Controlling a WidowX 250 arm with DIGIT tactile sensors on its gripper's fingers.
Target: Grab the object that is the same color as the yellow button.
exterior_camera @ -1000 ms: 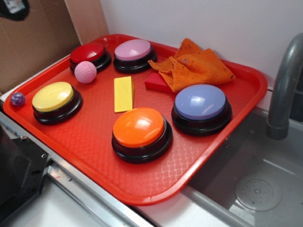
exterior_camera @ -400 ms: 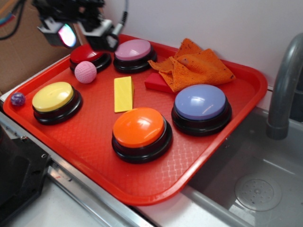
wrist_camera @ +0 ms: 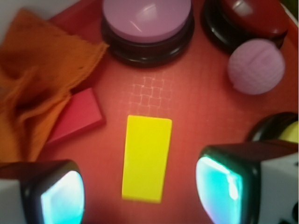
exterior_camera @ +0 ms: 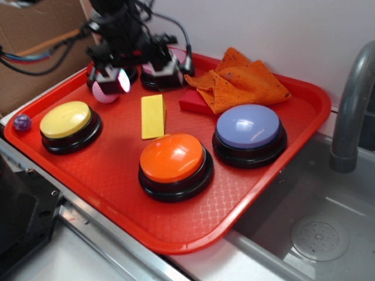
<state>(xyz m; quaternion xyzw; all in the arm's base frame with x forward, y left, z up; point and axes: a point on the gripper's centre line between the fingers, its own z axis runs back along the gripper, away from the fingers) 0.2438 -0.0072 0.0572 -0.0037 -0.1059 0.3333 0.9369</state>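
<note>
Yellow block [wrist_camera: 146, 158] lies flat between the wide-open, empty gripper [wrist_camera: 140, 196] fingers [wrist_camera: 218, 184]; advise descending straight and closing across its narrow sides, clear of the red block [wrist_camera: 77, 116].

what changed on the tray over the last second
The arm entered from the upper left and moved right and down; its gripper now hangs open above the yellow block, holding nothing. The block, yellow button, pink ball, red block and cloth stayed put.
</note>
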